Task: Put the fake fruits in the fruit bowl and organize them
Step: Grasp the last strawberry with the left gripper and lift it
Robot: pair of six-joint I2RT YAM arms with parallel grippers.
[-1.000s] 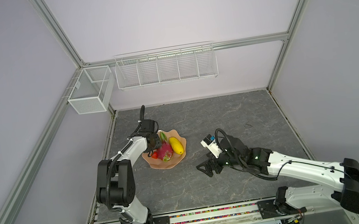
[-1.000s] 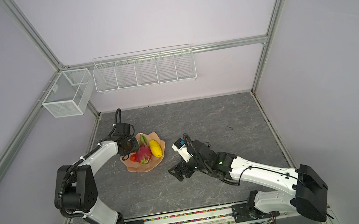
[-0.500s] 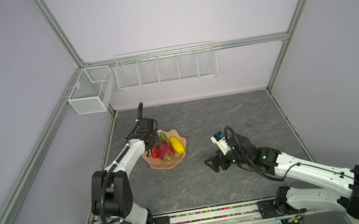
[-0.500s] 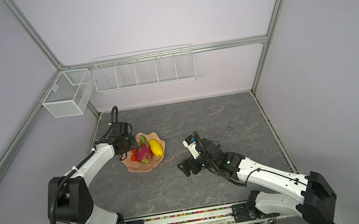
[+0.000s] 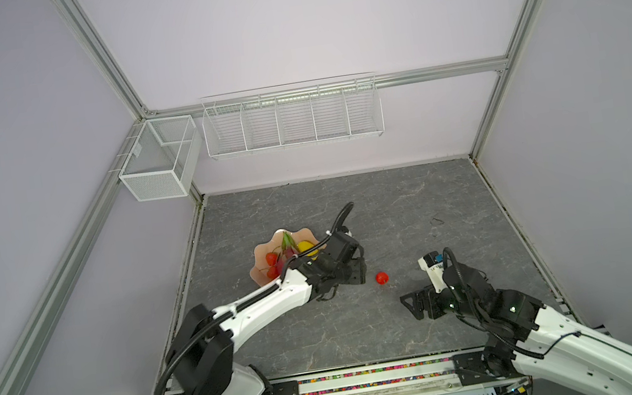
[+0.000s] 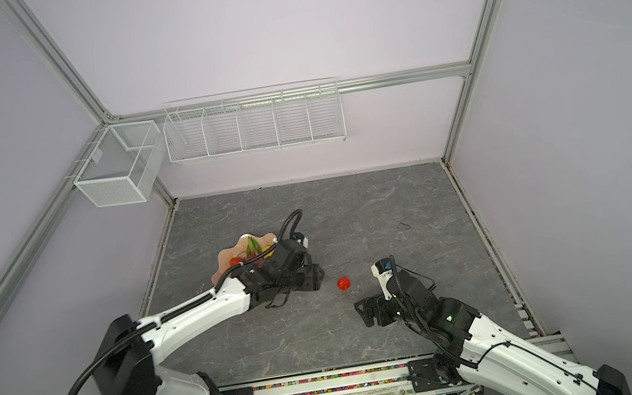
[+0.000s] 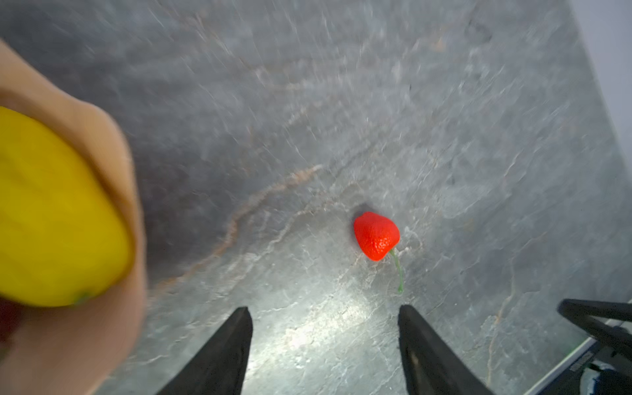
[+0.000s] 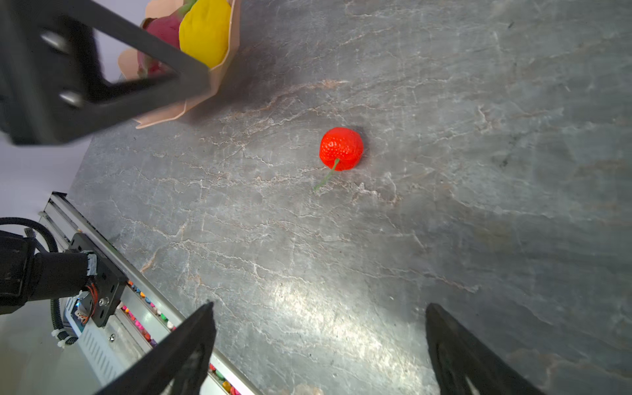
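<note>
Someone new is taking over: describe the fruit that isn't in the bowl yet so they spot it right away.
On the grey marbled tabletop, look right of the peach-pink fruit bowl, between the left gripper and the right gripper. A small red strawberry with a thin green stem lies there alone on the bare surface, while the other fruits sit in the bowl.

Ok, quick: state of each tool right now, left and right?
Left tool: open, holding nothing; strawberry lies loose ahead of it.
Right tool: open wide, holding nothing.
</note>
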